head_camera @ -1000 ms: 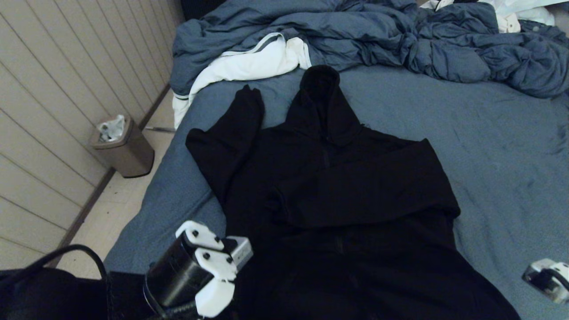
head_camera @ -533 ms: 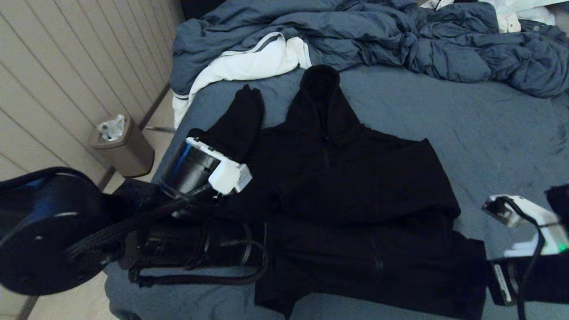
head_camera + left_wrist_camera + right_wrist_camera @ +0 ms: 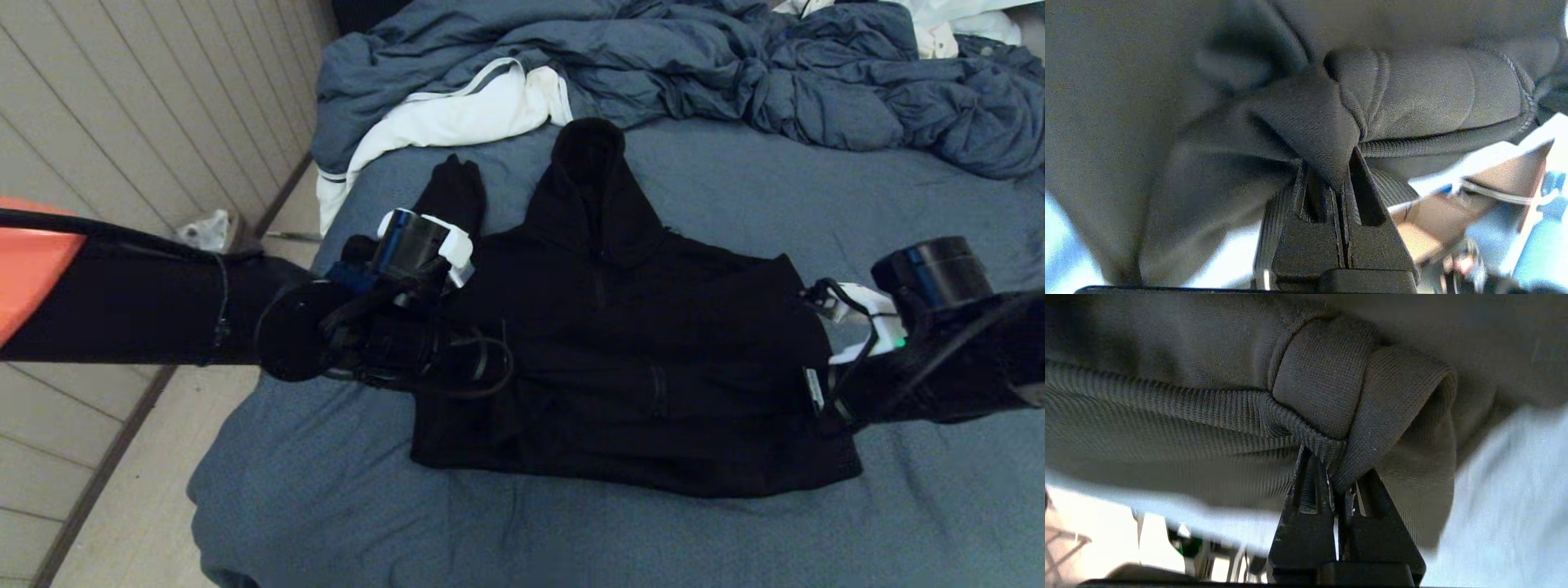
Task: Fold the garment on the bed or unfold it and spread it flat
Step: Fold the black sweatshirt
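Observation:
The black hoodie (image 3: 620,327) lies on the blue-grey bed (image 3: 898,204), hood pointing to the far side, its lower part doubled up over the chest. My left gripper (image 3: 445,314) is at the hoodie's left edge and is shut on a pinch of the black fabric (image 3: 1327,134), with the ribbed hem beside it. My right gripper (image 3: 816,384) is at the right edge, shut on the folded ribbed hem (image 3: 1327,449). The hoodie's left sleeve (image 3: 453,192) lies stretched toward the far side.
A crumpled blue-grey duvet (image 3: 694,65) fills the far end of the bed, with a white cloth with grey stripes (image 3: 457,114) at its left. A floor strip and wall panels (image 3: 122,122) run along the bed's left side. Bare sheet shows in front of the hoodie.
Both grippers have carried the hoodie's bottom hem away from me, up over the body, so the garment now lies shorter. Both arms have reached further out over the bed.

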